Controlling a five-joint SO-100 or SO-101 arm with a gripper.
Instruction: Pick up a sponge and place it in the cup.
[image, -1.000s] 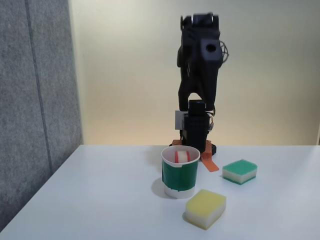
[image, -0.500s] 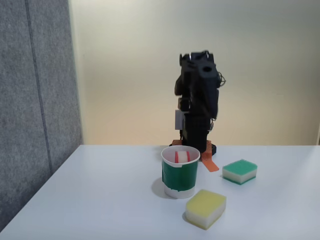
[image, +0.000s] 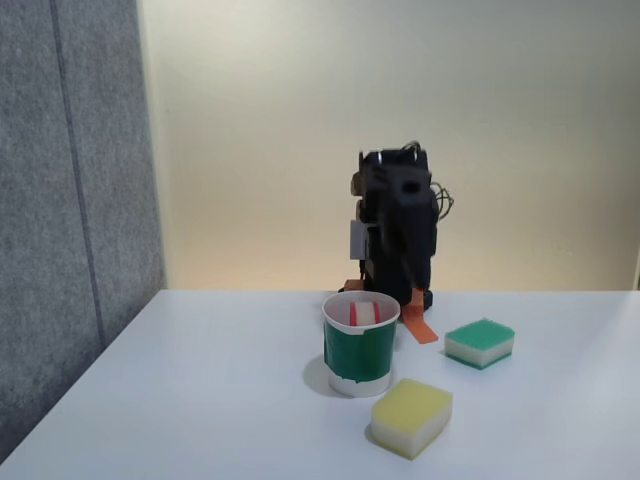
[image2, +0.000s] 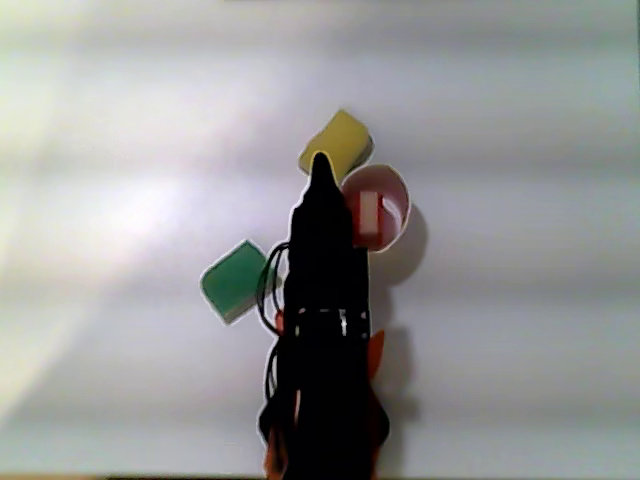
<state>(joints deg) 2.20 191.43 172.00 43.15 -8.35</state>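
The red-and-white sponge (image: 363, 313) stands on edge inside the green paper cup (image: 360, 355), its top just below the white rim. From above, the sponge (image2: 368, 218) shows as a red and white strip within the cup's white rim (image2: 396, 196). The black arm (image: 397, 215) is folded low behind the cup. In the other view my gripper (image2: 322, 165) tapers to a single dark point, shut and holding nothing, just left of the cup and apart from it.
A green-topped sponge (image: 480, 342) lies right of the cup and a yellow sponge (image: 412, 415) in front of it, both on the white table (image: 200, 400). A grey panel (image: 70, 200) stands on the left. Orange base parts (image: 420, 326) sit behind the cup.
The arm has folded downward from a tall raised pose to a low one behind the cup. The sponge, cup and other sponges have stayed put.
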